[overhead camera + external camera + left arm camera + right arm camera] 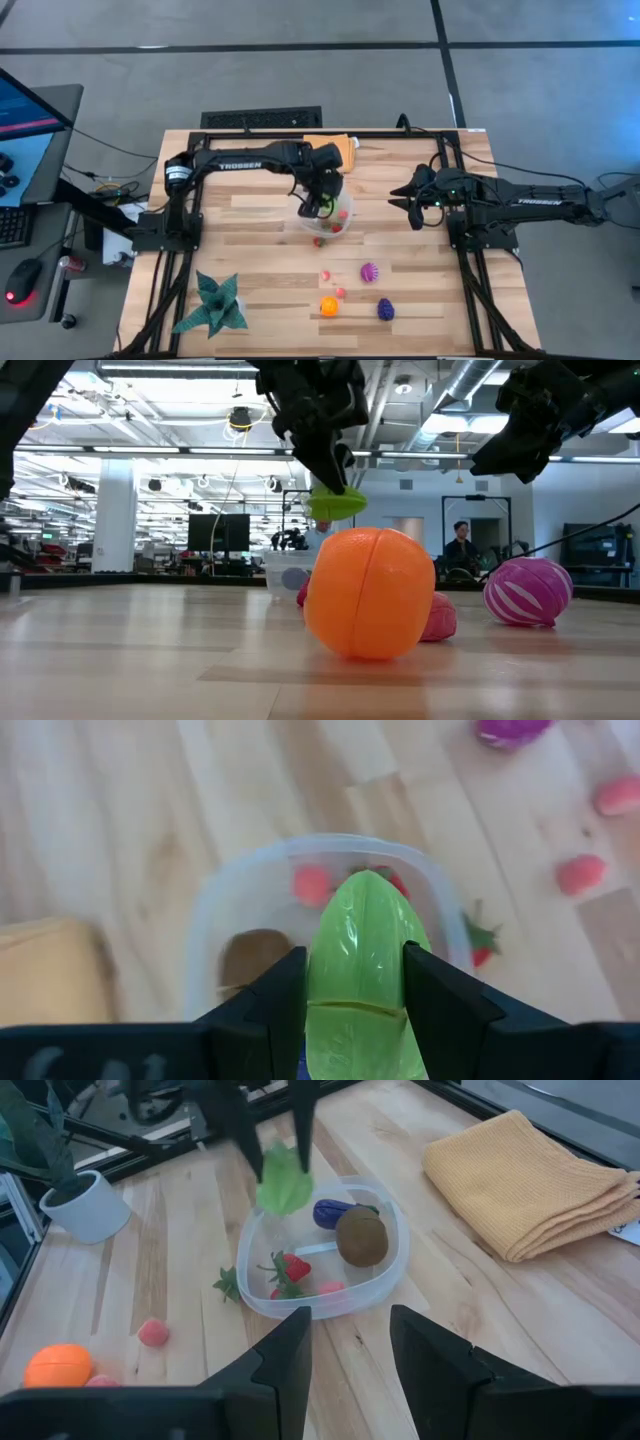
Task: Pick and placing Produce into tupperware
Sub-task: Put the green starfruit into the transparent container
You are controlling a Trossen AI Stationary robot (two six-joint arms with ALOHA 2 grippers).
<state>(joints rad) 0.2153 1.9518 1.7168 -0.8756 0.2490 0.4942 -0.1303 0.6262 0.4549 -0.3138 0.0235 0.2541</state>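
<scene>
The clear tupperware [349, 229] stands mid-table on the wood. In it lie a brown piece [361, 1235], a dark purple one [330, 1212] and red strawberry pieces [290, 1268]. My left gripper [355, 960] hangs just above it, shut on a green leafy piece [360, 930]. A strawberry [228, 1283] lies on the wood beside the container's wall. Nearer the front edge rest an orange fruit [329, 306], a magenta one [370, 271], a dark purple one [385, 309] and small red pieces [325, 274]. My right gripper [350, 1330] waits at the table's right, its fingers apart with nothing between them. My left gripper pinches the green piece by its two long sides [318, 982] between both fingers. The fingers slant down from the far left, lying along the piece. Its pointed end [338, 508] sticks out past the fingertips, and it hangs clear above the tupperware.
A folded orange cloth [530, 1180] lies at the far edge behind the container. A green spiky plant [212, 305] in a white pot [85, 1205] stands at the near left. Bare wood lies left of the container and along the right side.
</scene>
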